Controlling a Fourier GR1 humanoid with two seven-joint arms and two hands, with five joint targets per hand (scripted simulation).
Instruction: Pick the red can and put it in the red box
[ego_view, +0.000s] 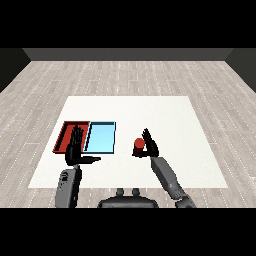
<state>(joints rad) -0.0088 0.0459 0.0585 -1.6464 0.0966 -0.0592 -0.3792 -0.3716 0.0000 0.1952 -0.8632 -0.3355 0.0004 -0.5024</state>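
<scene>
The red can (139, 144) stands on the white table (165, 115), right of the trays, with my right hand (149, 146) open beside it. The red tray (65, 134) lies at the table's left, and my left hand (75, 147) hovers over its near right part with fingers straight and thumb pointing right. That hand hides part of the red tray. The light blue tray (101, 137) lies directly right of the red one, between the can and the red tray.
Both grey forearms come in from the lower corners, the left (68, 186) and the right (169, 179). White table surface spreads behind and to the right of the can. Beyond the table lies grey plank floor (128, 75).
</scene>
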